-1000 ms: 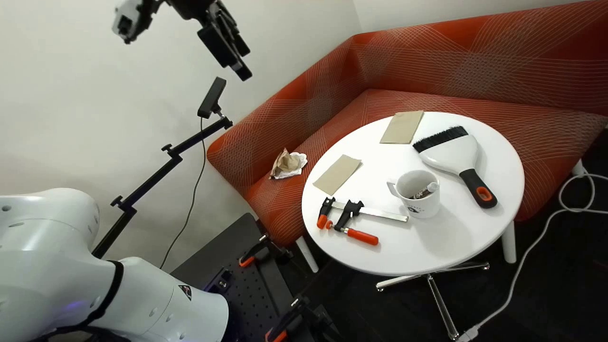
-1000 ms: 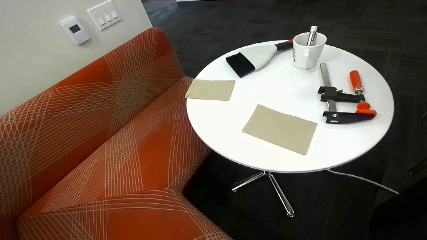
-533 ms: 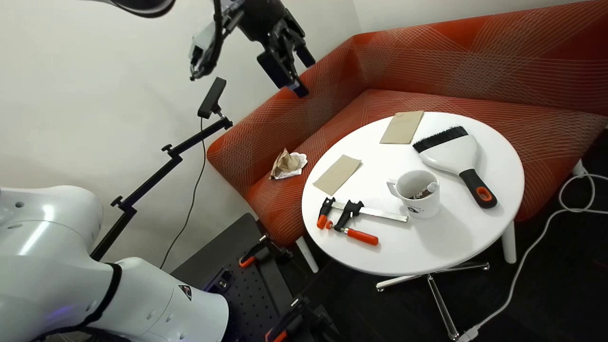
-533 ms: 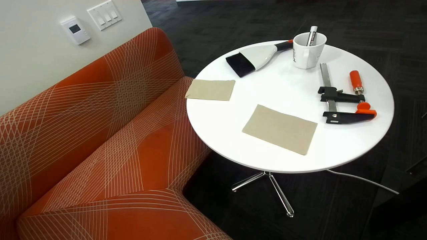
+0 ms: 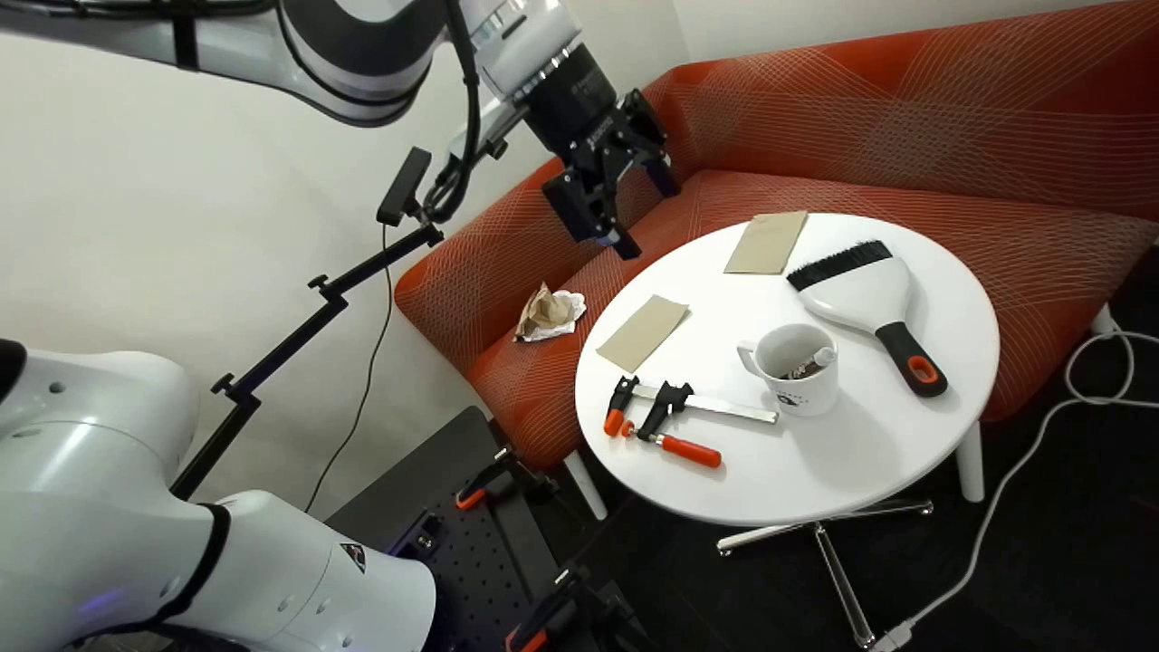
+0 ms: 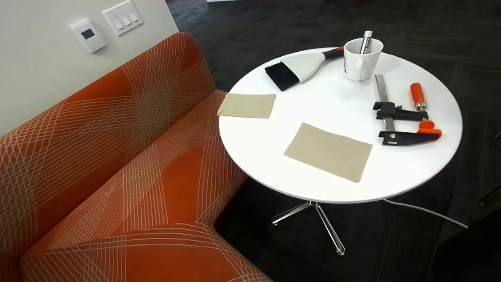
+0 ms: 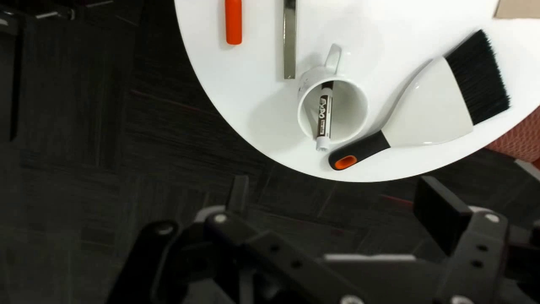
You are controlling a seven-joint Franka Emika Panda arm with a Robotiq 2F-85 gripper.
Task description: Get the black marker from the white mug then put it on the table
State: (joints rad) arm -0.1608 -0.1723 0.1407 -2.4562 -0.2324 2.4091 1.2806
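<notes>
The black marker stands tilted inside the white mug, its white end poking past the rim; its label is dark with white lettering. The marker shows in both exterior views and in the wrist view; its lower end is partly hidden by the mug. The white mug stands upright on the round white table. My gripper is open and empty, raised in the air and apart from the mug and marker.
A white brush with a black handle lies close to the mug. A red-handled clamp lies on its other side. Two brown paper sheets lie on the table. An orange sofa borders the table.
In an exterior view my gripper has moved right and down, closer to the table, and more of the arm has come into view. The mug, marker and other table objects have not moved.
</notes>
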